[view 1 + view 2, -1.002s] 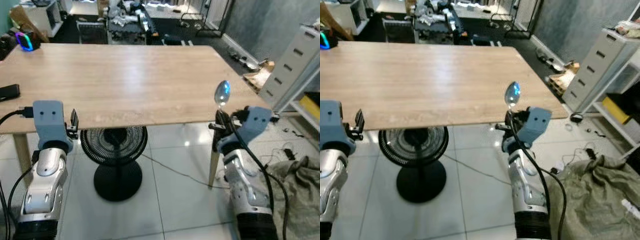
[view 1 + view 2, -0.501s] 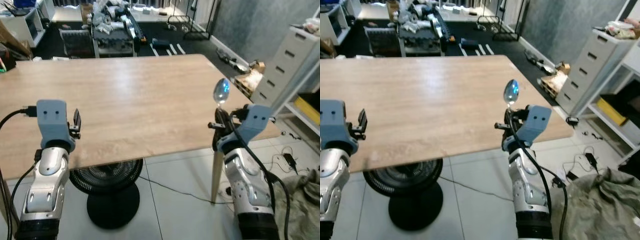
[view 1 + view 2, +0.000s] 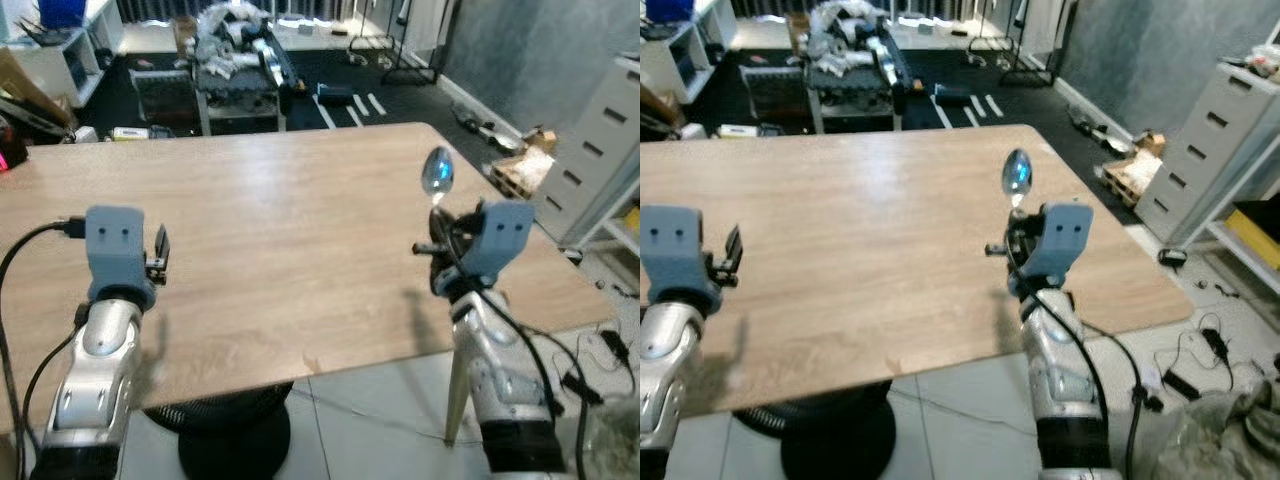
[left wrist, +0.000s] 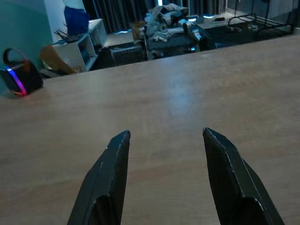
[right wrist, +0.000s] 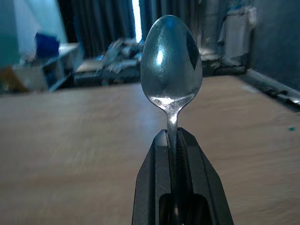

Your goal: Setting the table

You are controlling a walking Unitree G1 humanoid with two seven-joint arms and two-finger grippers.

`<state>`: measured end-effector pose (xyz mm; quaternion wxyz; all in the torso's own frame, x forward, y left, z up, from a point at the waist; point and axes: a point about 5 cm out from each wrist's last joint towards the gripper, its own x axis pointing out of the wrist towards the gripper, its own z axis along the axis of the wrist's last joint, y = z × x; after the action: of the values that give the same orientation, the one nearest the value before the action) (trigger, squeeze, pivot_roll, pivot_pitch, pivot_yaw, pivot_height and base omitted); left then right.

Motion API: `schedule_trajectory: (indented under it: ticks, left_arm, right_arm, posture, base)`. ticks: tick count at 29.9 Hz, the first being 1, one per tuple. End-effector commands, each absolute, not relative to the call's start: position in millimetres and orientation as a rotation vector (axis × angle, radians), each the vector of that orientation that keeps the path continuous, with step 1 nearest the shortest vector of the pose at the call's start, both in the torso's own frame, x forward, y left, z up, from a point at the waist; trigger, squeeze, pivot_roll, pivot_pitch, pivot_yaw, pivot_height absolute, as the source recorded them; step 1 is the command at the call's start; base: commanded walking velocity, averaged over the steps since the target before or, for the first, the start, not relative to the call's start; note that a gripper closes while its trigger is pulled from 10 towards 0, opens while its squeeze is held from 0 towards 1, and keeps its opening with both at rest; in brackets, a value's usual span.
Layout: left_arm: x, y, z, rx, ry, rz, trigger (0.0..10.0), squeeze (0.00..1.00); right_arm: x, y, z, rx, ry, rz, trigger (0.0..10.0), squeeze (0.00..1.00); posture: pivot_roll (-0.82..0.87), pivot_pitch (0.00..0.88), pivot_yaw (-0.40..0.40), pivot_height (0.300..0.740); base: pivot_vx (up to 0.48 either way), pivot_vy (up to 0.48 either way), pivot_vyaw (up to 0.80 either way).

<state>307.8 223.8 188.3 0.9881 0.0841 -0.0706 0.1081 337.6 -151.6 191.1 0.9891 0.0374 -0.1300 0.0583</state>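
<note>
Spoon (image 5: 171, 70) handle hidden between the black fingers (image 5: 152, 187) of the right gripper (image 5: 172, 136). Table (image 3: 280, 230) cut off at the left edge, with its legs mostly hidden under the top. Heap of stuff (image 3: 235, 25) at the back too blurry to name.

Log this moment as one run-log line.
stage: carrying spoon | right gripper: shut on spoon, bowl up, above table | left gripper: open, over table
</note>
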Motion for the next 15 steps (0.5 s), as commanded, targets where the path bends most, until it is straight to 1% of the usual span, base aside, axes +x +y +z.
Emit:
schedule_trajectory:
  ticks: [1,4,15]
  left_arm:
    - [306.2,221.8,186.5,0.180,-0.130,0.197,10.0,0.00]
    - [306.2,217.0,186.4,0.159,-0.123,0.161,10.0,0.00]
    - [305.4,213.0,185.6,0.124,-0.115,0.154,10.0,0.00]
  right_arm:
    - [338.4,-149.2,187.6,0.027,-0.248,0.140,10.0,0.00]
    - [340.1,-143.1,185.0,-0.009,-0.230,0.187,10.0,0.00]
    - [336.8,-129.8,184.0,0.053,-0.230,0.235,10.0,0.00]
  posture:
    - [0.04,0.000,0.031,0.740]
    - [0.05,0.000,0.030,0.740]
    - [0.05,0.000,0.032,0.740]
  base:
    - [0.000,0.000,0.00]
    - [0.000,0.000,0.00]
    - [0.000,0.000,0.00]
